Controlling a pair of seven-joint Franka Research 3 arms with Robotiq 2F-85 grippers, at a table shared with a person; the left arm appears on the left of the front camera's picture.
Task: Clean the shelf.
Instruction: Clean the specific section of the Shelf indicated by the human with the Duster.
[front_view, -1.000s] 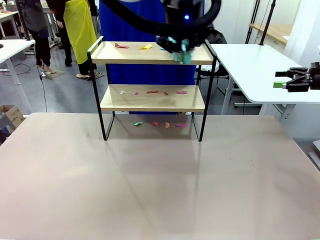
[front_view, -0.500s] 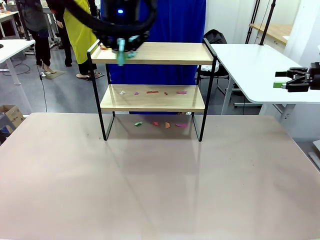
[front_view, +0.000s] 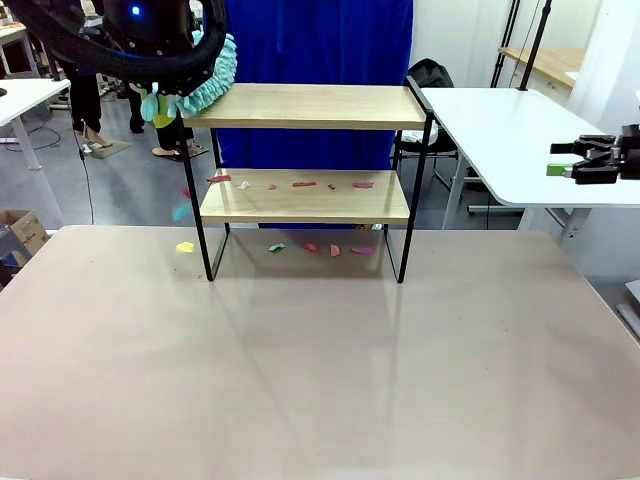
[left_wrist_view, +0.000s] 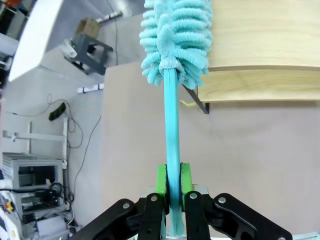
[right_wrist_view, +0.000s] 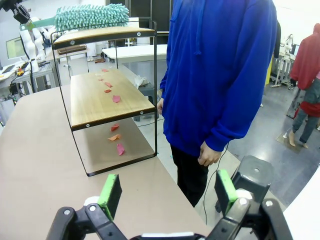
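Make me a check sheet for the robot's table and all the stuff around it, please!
Surface: beige table, carrying the shelf and loose scraps.
Job's things: shelf upright; top board bare, lower board dotted with paper scraps; teal duster off the top board's end.
Clutter: more scraps under the shelf; yellow scrap beside its leg.
Grippers: left gripper shut on the duster's handle; right gripper open, holding nothing.
Cables: thin black cable hanging to the floor.
Surroundings: person in blue hoodie behind the shelf; white table.

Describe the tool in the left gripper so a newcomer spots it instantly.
Find the two-tier shelf, then its top board's left end. There the left gripper is shut on a duster: thin teal handle, fluffy teal head, unlike the flat paper scraps nearby.
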